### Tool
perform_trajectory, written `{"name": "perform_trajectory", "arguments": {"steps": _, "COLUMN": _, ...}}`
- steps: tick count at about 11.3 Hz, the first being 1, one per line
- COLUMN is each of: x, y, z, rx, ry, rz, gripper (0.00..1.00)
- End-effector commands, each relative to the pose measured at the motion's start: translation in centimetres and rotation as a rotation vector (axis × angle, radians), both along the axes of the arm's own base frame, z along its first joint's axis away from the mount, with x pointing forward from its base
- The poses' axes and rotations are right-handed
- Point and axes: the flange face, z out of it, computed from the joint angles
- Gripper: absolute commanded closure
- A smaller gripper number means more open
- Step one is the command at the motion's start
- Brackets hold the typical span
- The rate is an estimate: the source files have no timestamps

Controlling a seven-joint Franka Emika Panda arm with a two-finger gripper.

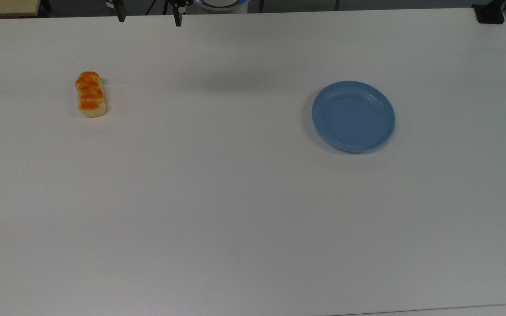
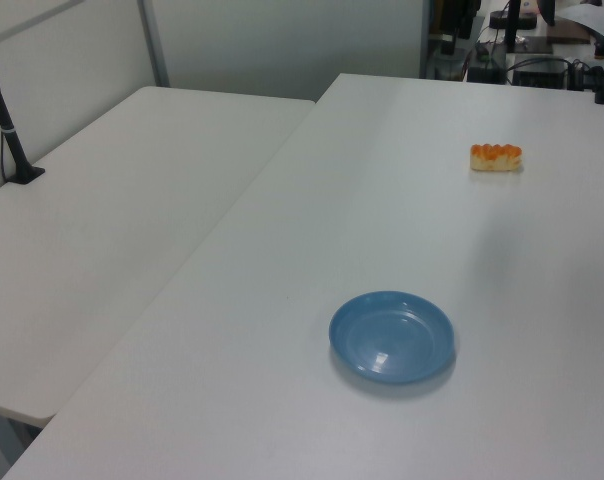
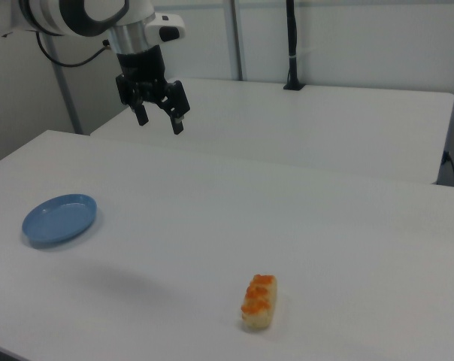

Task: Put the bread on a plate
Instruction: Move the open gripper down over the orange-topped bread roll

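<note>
Two black fingers of the gripper point(image 3: 159, 120) hang spread, high above the white table point(image 3: 212, 248); well apart from the round blue plate point(image 3: 59, 219) lies the small orange-topped cream bread point(image 3: 258, 301).

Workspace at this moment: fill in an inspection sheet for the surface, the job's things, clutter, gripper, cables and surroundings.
Surface: white table, bare apart from the job's things.
Bread: the bread lies flat at the top view's left, glazed side up, untouched.
Plate: the plate sits at the top view's right, nothing on it, far from the bread.
Clutter: nothing seen.
Gripper: the gripper hangs high above the table, fingers spread, holding nothing.
Cables: cables beyond the table's far edge in the left view.
Surroundings: second white table alongside; black post.
</note>
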Motion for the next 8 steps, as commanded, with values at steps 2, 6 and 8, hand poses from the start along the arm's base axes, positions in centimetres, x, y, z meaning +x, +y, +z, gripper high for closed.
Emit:
{"name": "perform_trajectory", "arguments": {"steps": 2, "x": -1.2, "y": 0.3, "z": -0.9, "rx": -0.009, "ry": 0.067, "rz": 0.04, "gripper": 0.02}}
{"name": "perform_trajectory", "arguments": {"steps": 6, "x": -2.0, "y": -6.8, "z": -5.6, "rx": -0.038, "ry": 0.082, "rz": 0.087, "gripper": 0.0}}
{"name": "perform_trajectory", "arguments": {"steps": 8, "x": -2.6, "y": -10.1, "z": -9.7, "rx": -0.058, "ry": 0.048, "rz": 0.151, "gripper": 0.0}}
